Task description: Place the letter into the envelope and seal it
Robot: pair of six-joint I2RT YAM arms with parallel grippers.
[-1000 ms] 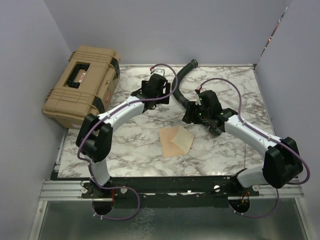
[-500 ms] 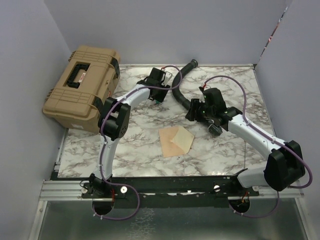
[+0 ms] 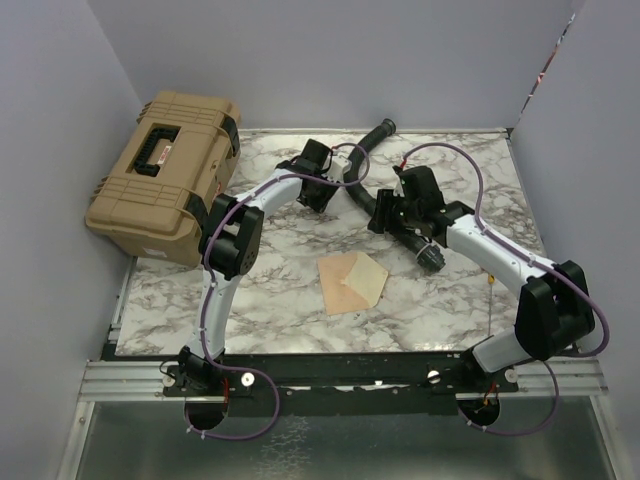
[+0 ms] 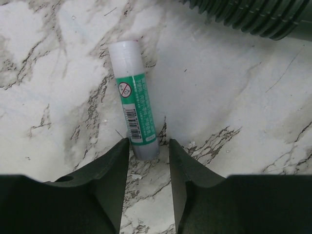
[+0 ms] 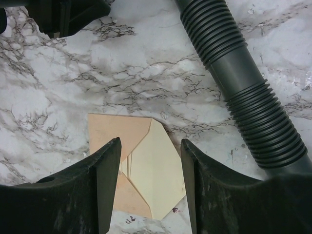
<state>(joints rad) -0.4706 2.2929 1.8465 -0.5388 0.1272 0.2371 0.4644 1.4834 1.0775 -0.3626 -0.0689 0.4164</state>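
Left gripper (image 4: 149, 142) – jaws spread, flanking the end of a glue stick (image 4: 135, 100) beyond the envelope (image 3: 353, 282); right gripper (image 5: 150, 142) spread, empty – near it.

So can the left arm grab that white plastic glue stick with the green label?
Probably yes: the open left hand straddles the near end of the glue stick; nothing blocks it.

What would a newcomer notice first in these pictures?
The tan hard plastic case at the far left stands out most. In the middle of the marble table lies a kraft-brown paper envelope, its cream flap open. The left gripper straddles the end of a green-and-white glue stick near a black ribbed hose.
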